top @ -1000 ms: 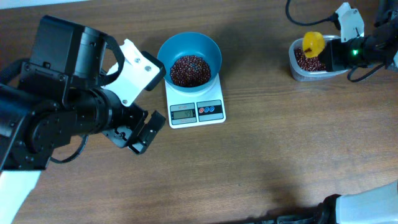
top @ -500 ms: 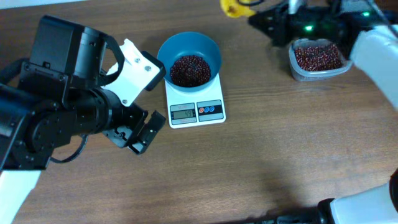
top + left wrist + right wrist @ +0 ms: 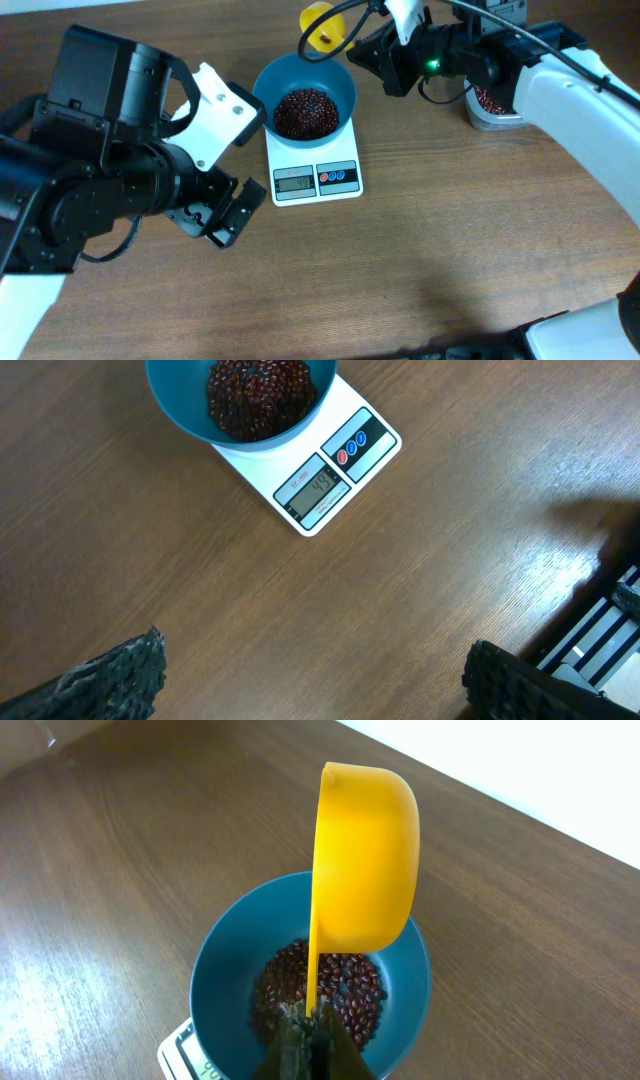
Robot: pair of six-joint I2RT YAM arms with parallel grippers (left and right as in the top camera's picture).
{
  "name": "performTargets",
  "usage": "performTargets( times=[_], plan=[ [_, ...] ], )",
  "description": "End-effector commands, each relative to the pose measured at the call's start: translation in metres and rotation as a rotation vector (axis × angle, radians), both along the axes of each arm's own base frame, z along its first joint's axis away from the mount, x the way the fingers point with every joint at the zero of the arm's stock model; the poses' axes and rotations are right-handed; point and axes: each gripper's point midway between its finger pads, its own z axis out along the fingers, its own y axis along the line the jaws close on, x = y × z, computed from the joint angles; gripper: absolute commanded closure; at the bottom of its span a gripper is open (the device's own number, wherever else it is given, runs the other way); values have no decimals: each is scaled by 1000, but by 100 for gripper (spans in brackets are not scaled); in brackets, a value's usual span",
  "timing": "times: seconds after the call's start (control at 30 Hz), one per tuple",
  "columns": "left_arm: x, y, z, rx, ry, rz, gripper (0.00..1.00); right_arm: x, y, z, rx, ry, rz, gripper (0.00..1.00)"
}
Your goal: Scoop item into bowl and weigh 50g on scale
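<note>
Surface: the wooden surface (image 3: 450, 250) lay under both arms.
Left end effector: the left end effector (image 3: 222, 218) hung with its fingers spread wide and nothing between them.
Right end effector: the right end effector (image 3: 308, 1042) was clamped on the handle of the yellow scoop (image 3: 365, 860), which stood on edge just above it.
Scale: the scale (image 3: 312, 158) sat just ahead of the left end effector.
Bowl: the bowl (image 3: 340, 80) rested on the scale, below the right end effector.
Tub: the tub (image 3: 490, 112) sat behind the right end effector, mostly hidden.
Beans: the beans (image 3: 305, 110) were heaped in the bowl.
Risk: the display (image 3: 318, 488) seemed to read just under fifty, so a full tip would probably overshoot. The scoop hung near the far rim, so beans might fall outside.
Views: only the left wrist and the overhead made the digits legible. Only the overhead showed the tub. The right wrist saw the scoop's back, so I cannot tell its load.
</note>
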Motion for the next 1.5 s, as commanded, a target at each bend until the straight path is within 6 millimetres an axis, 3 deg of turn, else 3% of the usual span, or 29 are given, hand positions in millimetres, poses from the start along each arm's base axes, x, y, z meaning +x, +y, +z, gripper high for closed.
performTargets(
  times=[0.0,0.37,0.5,0.57,0.73,0.83,0.93,1.23,1.37,1.47],
  plan=[
    [0,-1,-2,7,-2,-16,1,0,2,15,-2,-49,8,96],
    [0,-1,-2,7,-2,-16,1,0,2,16,-2,-49,8,96],
    [0,-1,-2,7,-2,-16,1,-8,13,33,62,-66,83,96],
    [0,-1,-2,7,-2,-16,1,-5,5,14,13,-8,35,96],
    [0,-1,-2,7,-2,-16,1,-4,6,14,16,-12,37,96],
    [0,-1,-2,7,-2,-16,1,-9,19,47,102,-94,122,96],
    [0,-1,-2,7,-2,-16,1,-2,0,13,-15,5,1,96],
    [0,-1,-2,7,-2,-16,1,-1,2,17,-4,-12,8,96],
    [0,-1,-2,7,-2,-16,1,7,2,28,8,-74,5,96],
    [0,-1,-2,7,-2,-16,1,12,-18,51,15,-140,-43,96]
  ],
)
